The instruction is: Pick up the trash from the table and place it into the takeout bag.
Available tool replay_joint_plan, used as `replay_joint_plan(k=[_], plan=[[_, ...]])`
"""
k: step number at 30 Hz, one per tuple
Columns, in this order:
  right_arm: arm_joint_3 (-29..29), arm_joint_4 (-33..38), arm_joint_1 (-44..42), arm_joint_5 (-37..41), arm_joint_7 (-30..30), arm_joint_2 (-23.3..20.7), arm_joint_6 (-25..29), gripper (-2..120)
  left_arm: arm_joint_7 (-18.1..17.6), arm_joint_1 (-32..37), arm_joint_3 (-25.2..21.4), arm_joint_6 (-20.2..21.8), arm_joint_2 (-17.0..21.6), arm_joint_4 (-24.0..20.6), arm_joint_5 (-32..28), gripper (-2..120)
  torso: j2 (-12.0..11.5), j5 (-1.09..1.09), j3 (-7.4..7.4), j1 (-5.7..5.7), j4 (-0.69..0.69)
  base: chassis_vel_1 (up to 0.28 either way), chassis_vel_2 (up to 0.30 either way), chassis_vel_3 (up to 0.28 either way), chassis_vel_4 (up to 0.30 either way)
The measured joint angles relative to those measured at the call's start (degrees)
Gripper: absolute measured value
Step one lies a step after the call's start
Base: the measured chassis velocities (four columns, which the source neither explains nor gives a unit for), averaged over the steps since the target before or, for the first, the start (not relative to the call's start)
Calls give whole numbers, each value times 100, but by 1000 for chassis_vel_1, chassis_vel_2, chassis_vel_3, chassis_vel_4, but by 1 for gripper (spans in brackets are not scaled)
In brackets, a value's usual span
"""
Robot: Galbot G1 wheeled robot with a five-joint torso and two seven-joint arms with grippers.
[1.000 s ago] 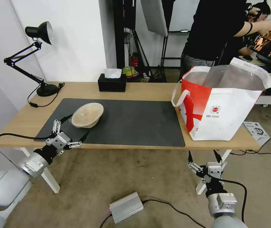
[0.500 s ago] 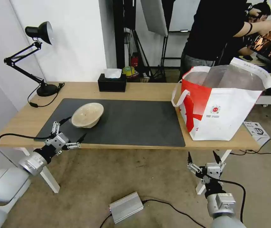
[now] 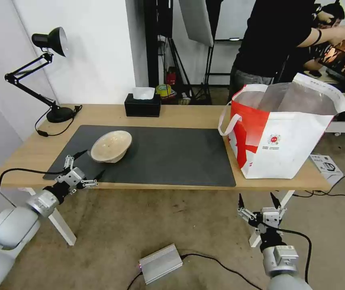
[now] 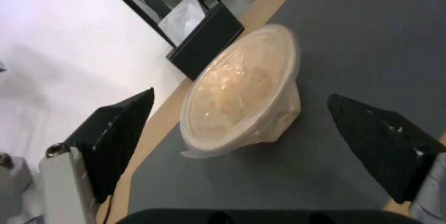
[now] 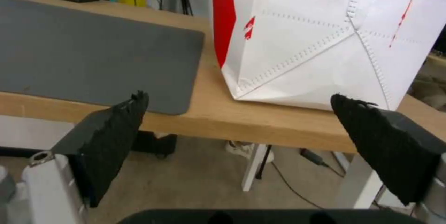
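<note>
A shallow beige paper bowl (image 3: 111, 146), one piece of the trash, rests tilted on the dark grey mat (image 3: 160, 157) at the left of the table (image 3: 180, 114). My left gripper (image 3: 92, 164) is open just in front of it, near the table's front edge, not touching it. The left wrist view frames the bowl (image 4: 241, 88) between the two spread black fingers (image 4: 118, 137). The white and red takeout bag (image 3: 281, 137) stands open at the table's right end. My right gripper (image 3: 257, 198) hangs open below the table's front edge, facing the bag (image 5: 320, 39).
A black tissue box (image 3: 142, 105) sits at the table's back edge, and a black desk lamp (image 3: 43, 68) stands at the back left. A small white box (image 3: 326, 164) lies right of the bag. A silver unit (image 3: 161, 262) with cables lies on the floor.
My left gripper has lowered toward the table, still open. The bowl and the right arm have stayed where they were.
</note>
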Motion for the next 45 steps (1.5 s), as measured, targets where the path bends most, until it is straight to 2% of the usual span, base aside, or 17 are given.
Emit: replay_joint_plan(k=[11, 32, 45], plan=[[-46, -41, 52, -23, -5, 59, -12, 100, 3, -417, 265, -38, 52, 335, 3, 100, 0, 0, 0, 0, 0, 0, 0, 0, 0], [-103, 7, 54, -50, -5, 73, -21, 100, 3, -560, 424, -43, 101, 363, -26, 100, 0, 1, 0, 0, 0, 0, 0, 0, 0], [-103, 14, 48, -74, -4, 109, -26, 100, 5, -898, 819, -69, 64, 628, -34, 100, 0, 0, 0, 0, 0, 0, 0, 0, 0]])
